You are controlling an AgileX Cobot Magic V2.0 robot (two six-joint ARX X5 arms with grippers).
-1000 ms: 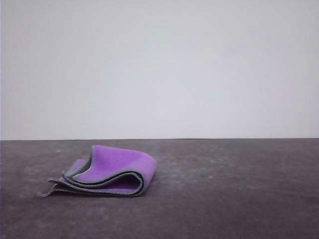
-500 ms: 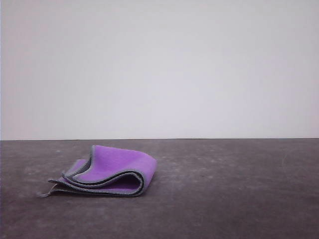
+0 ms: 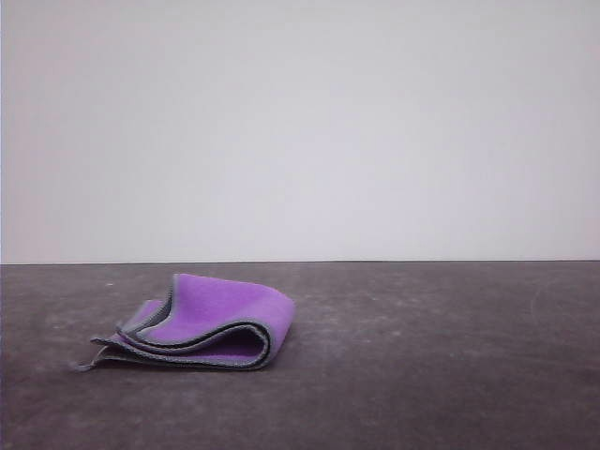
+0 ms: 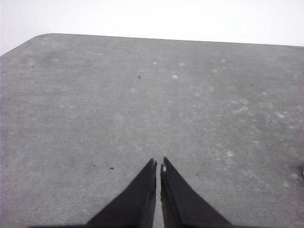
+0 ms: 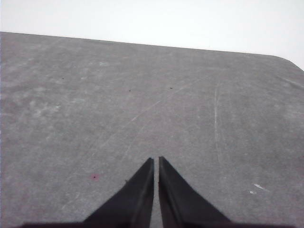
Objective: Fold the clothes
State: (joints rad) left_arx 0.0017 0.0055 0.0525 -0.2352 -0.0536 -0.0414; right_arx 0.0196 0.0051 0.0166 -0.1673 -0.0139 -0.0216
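Behind everything you have a plain pale wall [image 3: 300, 131], and below it the dark grey, scuffed matte surface [image 3: 422, 356] runs across the whole front view.

You can see the small soft cloth [image 3: 202, 323], bright purple on its showing face with a dark charcoal backing and a light grey stitched hem, lying on that surface at about 8 o'clock from the middle of the front view. It is folded over on itself into a loose bundle: the rounded fold bulges toward 3 o'clock, and the hemmed edges stack in curved layers that fan out toward 9 o'clock. One thin corner of the bottom layer pokes out flat at the far 9 o'clock end. The top layer is not pressed down; it arches up a little, so you see purple inside the open loop of the fold. Nothing is touching the cloth.

In the left wrist view, your left tool [image 4: 158, 164] has its two black pointed fingers [image 4: 137, 199] drawn together with only a hairline slit between the tips, holding nothing, above bare speckled surface. In the right wrist view, your right tool [image 5: 156, 160] looks the same: black fingers [image 5: 178, 199] nearly meeting at the tips, nothing held, above bare surface marked with fine pale scratches and a tiny red speck [image 5: 94, 176] toward 8 o'clock.
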